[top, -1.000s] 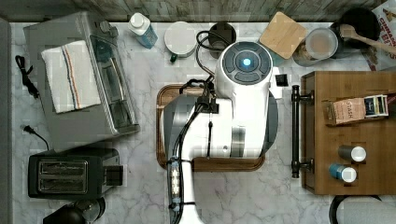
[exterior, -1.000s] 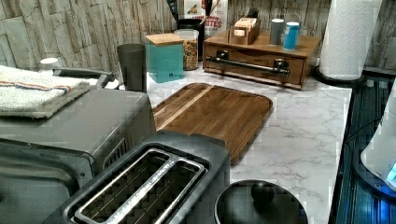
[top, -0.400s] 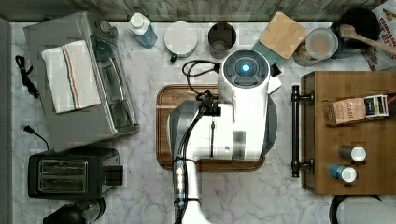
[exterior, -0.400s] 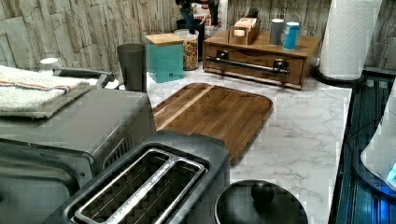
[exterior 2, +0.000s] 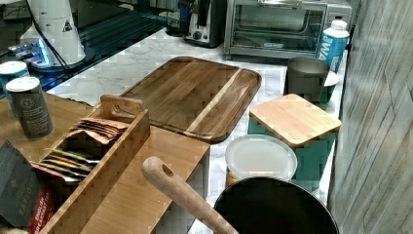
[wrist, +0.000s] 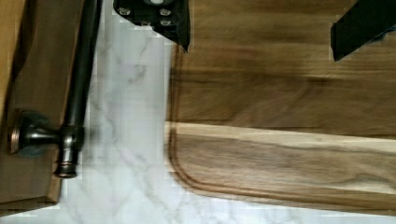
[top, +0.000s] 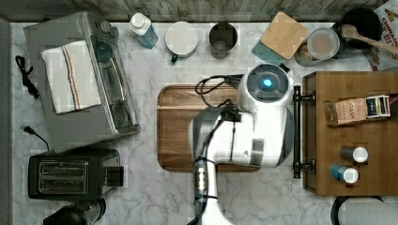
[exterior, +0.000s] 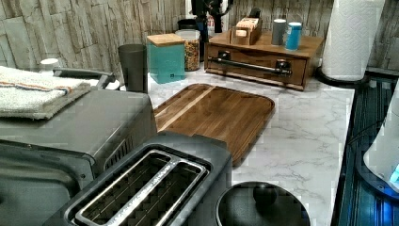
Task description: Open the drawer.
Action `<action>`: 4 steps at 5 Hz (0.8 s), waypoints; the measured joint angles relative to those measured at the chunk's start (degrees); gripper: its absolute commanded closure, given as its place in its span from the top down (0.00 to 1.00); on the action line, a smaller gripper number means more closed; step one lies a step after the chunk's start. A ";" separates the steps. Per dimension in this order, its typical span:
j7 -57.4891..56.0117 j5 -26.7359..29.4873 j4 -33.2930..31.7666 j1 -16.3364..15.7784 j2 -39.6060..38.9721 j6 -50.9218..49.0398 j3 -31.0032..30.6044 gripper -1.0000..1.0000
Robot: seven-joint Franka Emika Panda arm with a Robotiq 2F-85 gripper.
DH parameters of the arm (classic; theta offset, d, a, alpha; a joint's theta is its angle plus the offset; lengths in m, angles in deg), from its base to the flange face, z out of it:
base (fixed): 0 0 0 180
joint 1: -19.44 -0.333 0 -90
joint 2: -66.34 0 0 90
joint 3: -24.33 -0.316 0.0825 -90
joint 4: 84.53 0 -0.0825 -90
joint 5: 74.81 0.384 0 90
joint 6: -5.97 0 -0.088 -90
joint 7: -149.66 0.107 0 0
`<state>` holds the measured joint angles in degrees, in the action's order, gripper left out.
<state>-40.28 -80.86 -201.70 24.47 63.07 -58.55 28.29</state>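
I see the black two-fingered gripper (wrist: 259, 25) with its fingers spread apart, gripping nothing, hovering over the dark rounded wooden tray (top: 180, 126) in the middle of the white marble counter (top: 164, 197). The shallow light-brown bamboo drawer (exterior: 256, 66) sits shut in its wooden box (top: 366, 136) at the counter's edge on the top view's right. Its long black metal bar handle (wrist: 81, 79) faces the tray, apart from the fingers (wrist: 159, 18).
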 measured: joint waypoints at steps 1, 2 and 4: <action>-0.70 -0.01 -4.25 2.56 1.58 6.07 2.03 1.00; -0.62 -2.45 -8.73 5.24 3.72 10.52 3.50 1.00; -0.62 -10.36 -13.32 8.03 4.80 16.98 4.45 1.00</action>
<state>-40.90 -91.22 -215.02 32.50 67.87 -41.56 32.74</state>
